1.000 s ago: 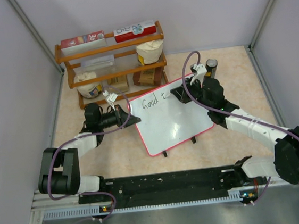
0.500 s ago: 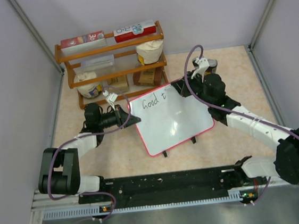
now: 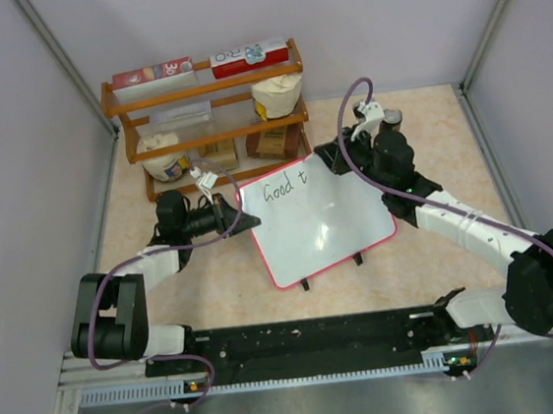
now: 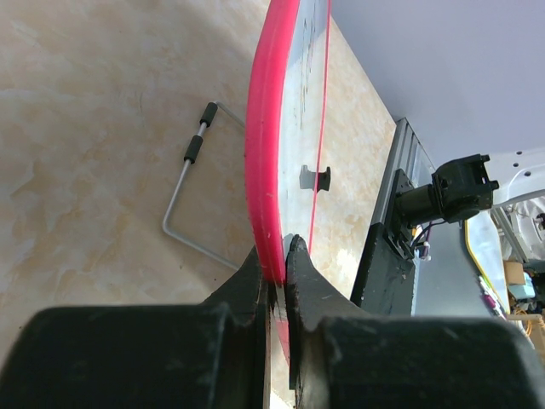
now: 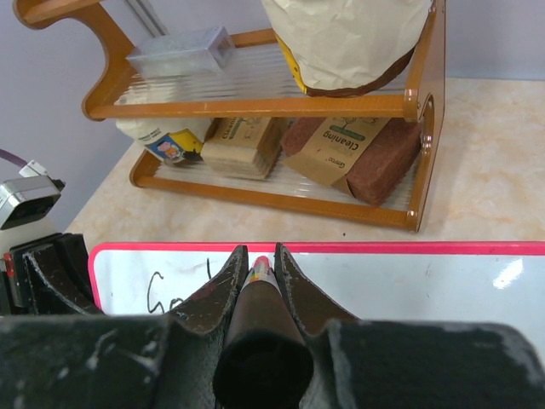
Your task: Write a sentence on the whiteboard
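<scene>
Mid-table, the whiteboard (image 3: 323, 227) stands tilted on its two black clip feet (image 3: 309, 283) in front of a wooden shelf rack (image 3: 207, 106) stocked with boxes and bags. Its red-pink frame faces my arms at an angle.

My left claw (image 3: 233, 214) reaches in from the left. In the left wrist view, this claw (image 4: 274, 256) is pressed together on the board's frame, one finger on each face. A bent wire leg (image 4: 183, 196) lies on the table (image 3: 215, 283) just beside the board.

My right claw (image 3: 336, 156) hangs over the board's far right corner. In the right wrist view, that claw (image 5: 258, 256) pinches a dark marker (image 5: 262, 358) between its fingers, tip pointing toward the board's upper edge. Whether the tip touches the white surface I cannot quite tell, as my own fingers crowd it.

The sentence (image 3: 284, 183) runs along the top of the board in thin black cursive and reads "Good t".
</scene>
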`<state>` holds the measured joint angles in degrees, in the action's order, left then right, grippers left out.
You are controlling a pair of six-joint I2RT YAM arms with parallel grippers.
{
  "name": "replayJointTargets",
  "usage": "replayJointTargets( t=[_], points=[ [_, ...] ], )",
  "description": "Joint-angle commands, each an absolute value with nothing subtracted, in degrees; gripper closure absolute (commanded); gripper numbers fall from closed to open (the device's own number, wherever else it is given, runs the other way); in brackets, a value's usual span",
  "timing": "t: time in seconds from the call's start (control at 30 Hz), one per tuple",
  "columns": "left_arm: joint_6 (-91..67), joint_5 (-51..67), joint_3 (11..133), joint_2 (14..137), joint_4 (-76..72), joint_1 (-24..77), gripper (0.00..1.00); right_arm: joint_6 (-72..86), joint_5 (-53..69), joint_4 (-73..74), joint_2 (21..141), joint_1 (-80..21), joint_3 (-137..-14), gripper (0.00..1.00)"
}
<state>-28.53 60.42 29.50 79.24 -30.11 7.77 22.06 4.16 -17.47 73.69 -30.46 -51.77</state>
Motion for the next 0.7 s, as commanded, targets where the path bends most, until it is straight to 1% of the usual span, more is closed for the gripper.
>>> replayJointTargets(
  t=[0.0,0.4,0.67],
  points=[
    [-15.1,59.0,26.5,80.6,-24.5,10.3,1.00,21.4,4.1,-19.3,73.7,-29.8,-51.9,1.00],
    [-15.1,58.9,26.5,80.3,-24.5,10.3,1.00,20.7,3.7,-17.5,74.4,-29.8,-49.3,1.00],
    [-15.1,58.8,26.5,80.4,-24.6,10.3,1.00,20.7,4.6,-16.7,72.9,-29.8,-46.8,1.00]
  ],
)
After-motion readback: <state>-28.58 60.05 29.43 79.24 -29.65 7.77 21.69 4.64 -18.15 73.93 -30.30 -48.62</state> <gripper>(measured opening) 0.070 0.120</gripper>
